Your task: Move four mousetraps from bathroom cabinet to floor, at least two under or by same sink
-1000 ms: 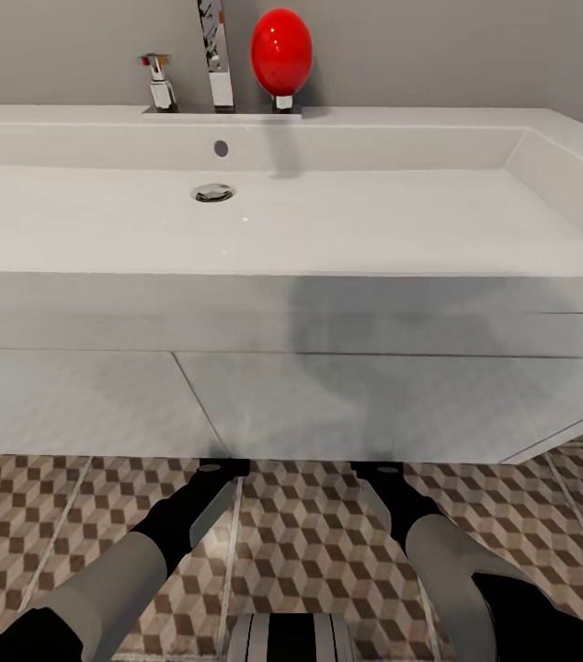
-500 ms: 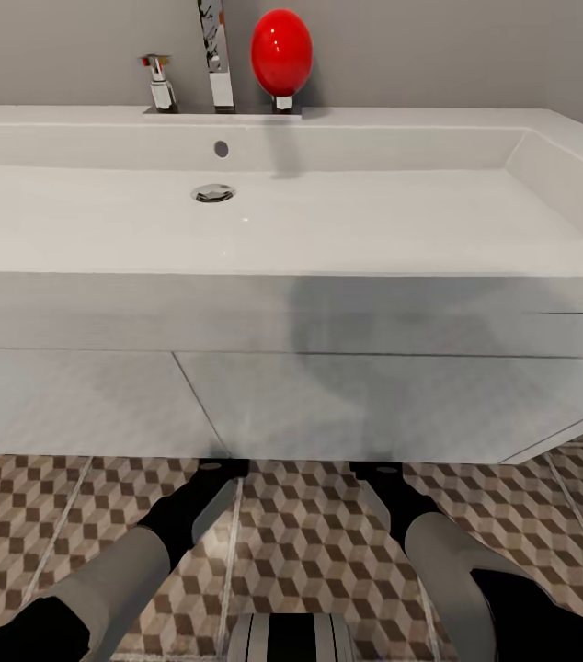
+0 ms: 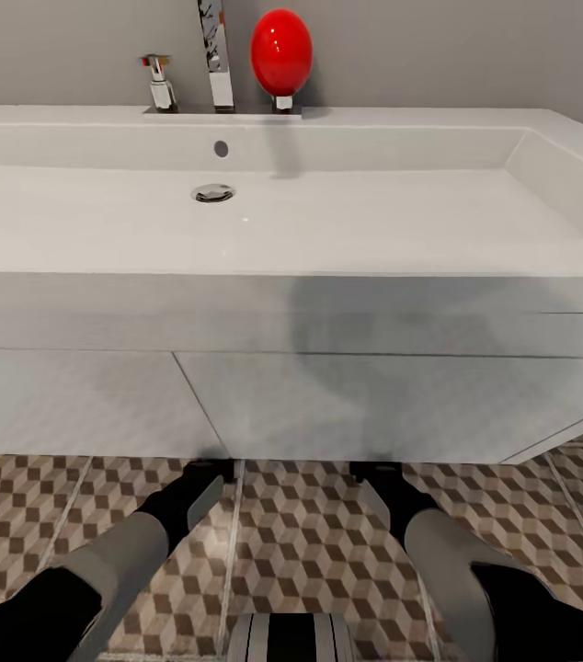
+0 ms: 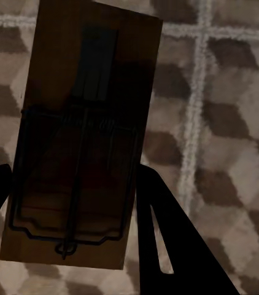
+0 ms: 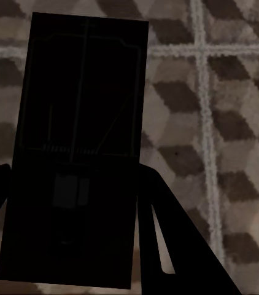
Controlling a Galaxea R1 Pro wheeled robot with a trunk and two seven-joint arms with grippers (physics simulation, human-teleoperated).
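Each end effector — left (image 4: 74,246), right (image 5: 74,246) — clamps a mousetrap (left mousetrap (image 4: 80,141), right mousetrap (image 5: 74,153)) between its fingers, above the bathroom floor (image 3: 310,542), below the sink (image 3: 328,230).

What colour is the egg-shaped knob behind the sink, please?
Glossy red knob, on a chrome stem; clearest in the head view.

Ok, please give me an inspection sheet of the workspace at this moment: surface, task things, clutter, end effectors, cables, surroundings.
Surface: bathroom floor, cube-pattern tiles, pale grout.
Job's things: one mousetrap between the left end effector fingers; another mousetrap, very dark, between the right end effector fingers. Sink on white vanity directly ahead.
Clutter: red egg-shaped object beside the tap.
End effectors: both low, near the vanity's bottom edge; contact with the floor cannot be told.
Cables: nothing seen.
Surroundings: grey wall.
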